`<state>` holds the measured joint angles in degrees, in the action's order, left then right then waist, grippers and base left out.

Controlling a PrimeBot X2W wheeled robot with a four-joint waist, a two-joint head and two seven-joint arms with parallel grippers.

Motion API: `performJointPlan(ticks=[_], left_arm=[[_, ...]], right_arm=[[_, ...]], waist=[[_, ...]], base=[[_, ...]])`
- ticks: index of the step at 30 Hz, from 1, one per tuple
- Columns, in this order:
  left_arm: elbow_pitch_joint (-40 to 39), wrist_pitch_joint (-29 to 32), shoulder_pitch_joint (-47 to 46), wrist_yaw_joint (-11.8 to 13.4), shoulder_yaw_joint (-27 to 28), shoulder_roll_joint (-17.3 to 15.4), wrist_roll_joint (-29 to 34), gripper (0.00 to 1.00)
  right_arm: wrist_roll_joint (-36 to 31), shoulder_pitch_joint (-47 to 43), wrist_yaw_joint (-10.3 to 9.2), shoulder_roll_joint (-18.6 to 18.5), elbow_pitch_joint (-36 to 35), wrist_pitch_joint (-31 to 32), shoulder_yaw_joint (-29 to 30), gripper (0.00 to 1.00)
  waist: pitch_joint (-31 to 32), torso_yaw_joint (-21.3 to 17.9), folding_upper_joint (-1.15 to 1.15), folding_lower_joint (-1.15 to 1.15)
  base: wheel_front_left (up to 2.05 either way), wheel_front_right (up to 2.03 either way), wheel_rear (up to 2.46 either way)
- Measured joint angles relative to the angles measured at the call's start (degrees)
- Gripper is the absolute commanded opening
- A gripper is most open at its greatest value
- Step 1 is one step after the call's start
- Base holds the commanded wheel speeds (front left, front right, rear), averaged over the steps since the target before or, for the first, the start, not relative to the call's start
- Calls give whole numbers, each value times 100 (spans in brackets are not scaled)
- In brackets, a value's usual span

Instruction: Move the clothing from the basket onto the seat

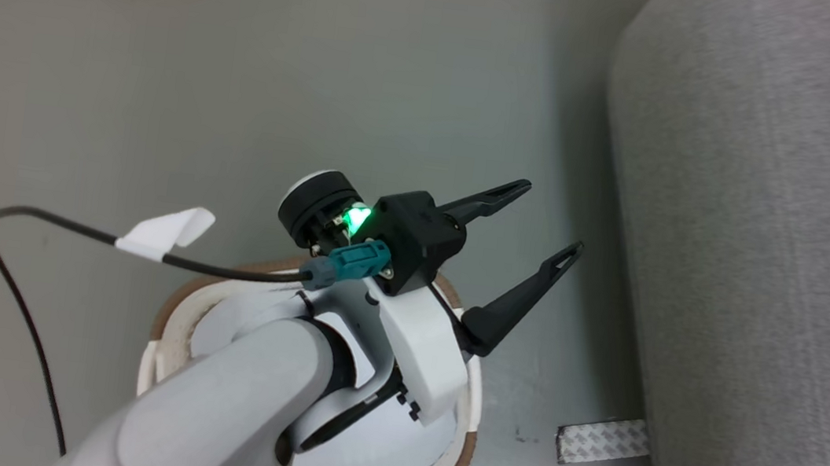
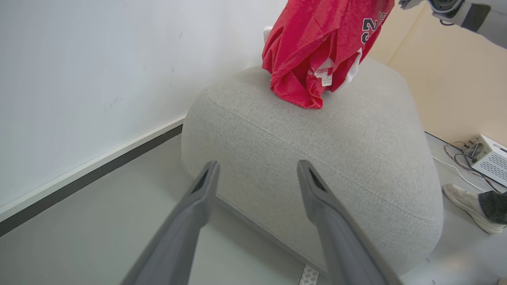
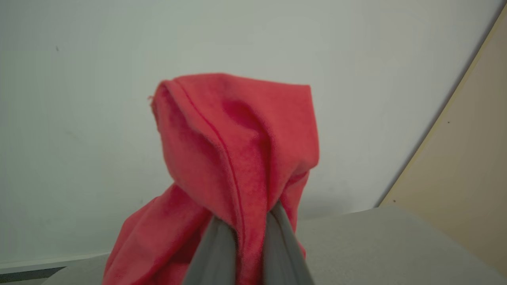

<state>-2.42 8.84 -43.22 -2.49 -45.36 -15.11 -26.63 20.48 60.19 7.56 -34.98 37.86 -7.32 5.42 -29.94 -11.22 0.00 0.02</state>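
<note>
Red fabric of the jersey [image 2: 313,51] was seen hanging in a bunch, its lower folds lying on the top of the seat [image 2: 317,158] near the far edge by the wall. Dark, white-edged numerals were printed on it, turned sideways; a "2" could be read and the figure next to it could not be made out. A white sewn-in label [image 2: 325,76] carried print too small to read.

A fold of the jersey was clamped between the closed fingers of the right gripper [image 3: 245,217], shown close up in the right wrist view, where no numerals or label were visible. The left gripper [image 1: 550,218] was held with its fingers spread apart and nothing between them, above the brown rim of the basket [image 1: 467,437] and pointing towards the seat.

A taped strip [image 1: 603,440] on the floor at the seat's base and a tagged cable [image 1: 169,234] were shown in the head view. A person's pale shoe [image 2: 467,206] and a white box with wires [image 2: 489,158] were shown in the left wrist view.
</note>
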Motion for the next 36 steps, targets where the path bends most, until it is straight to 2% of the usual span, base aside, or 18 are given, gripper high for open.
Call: performJointPlan(ticks=[4, 6, 12, 13, 14, 15, 16, 19, 25, 36], left_arm=[[53, -90, -2, -27, -8, -29, 1, 100], [68, -137, 3, -45, -11, -32, -3, 100], [96, -234, 85, 4, 12, -54, -26, 100], [99, -236, 102, 12, 13, -62, -33, 100], [110, -238, 125, 29, 18, -79, -46, 100], [122, -241, 142, 38, 20, -99, -58, 100], [134, -243, 156, 53, 25, -119, -70, 100], [152, -293, 219, 107, 70, -152, -127, 100], [230, -476, 545, 271, 203, -232, -234, 100], [481, -1183, 1491, 829, 654, -397, -538, 100]], right_arm=[[-476, -165, -1, 151, 512, -4, 441, 0], [-698, -367, 0, 343, 799, -38, 612, 0], [-1124, -773, -1, 793, 1533, -225, 1250, 0], [-1206, -804, -1, 850, 1621, -226, 1305, 7], [-1291, -836, 0, 916, 1670, -253, 1334, 33], [-1365, -852, 0, 980, 1711, -331, 1391, 90], [-1392, -857, 0, 1031, 1738, -388, 1457, 100], [-1521, -876, -1, 1148, 1775, -480, 1517, 100], [-1796, -1334, -1, 1457, 1464, -690, 1162, 100], [-1811, -2986, -1, 1942, -569, -762, 546, 100]], waist=[[-216, 202, 0, 0], [-257, 257, -1, 0], [-178, 234, -1, -1], [-160, 218, -1, -1], [-137, 199, -1, -1], [-110, 182, -1, -1], [-78, 162, -1, -1], [29, 105, 0, -1], [426, 1, 0, -2], [1525, -17, 0, -3]], base=[[0, 0, 0], [0, 0, 0], [0, 0, 0], [0, 0, 0], [0, 0, 0], [0, 0, 0], [0, 0, 0], [0, 0, 0], [0, 0, 0], [0, 0, 0]])
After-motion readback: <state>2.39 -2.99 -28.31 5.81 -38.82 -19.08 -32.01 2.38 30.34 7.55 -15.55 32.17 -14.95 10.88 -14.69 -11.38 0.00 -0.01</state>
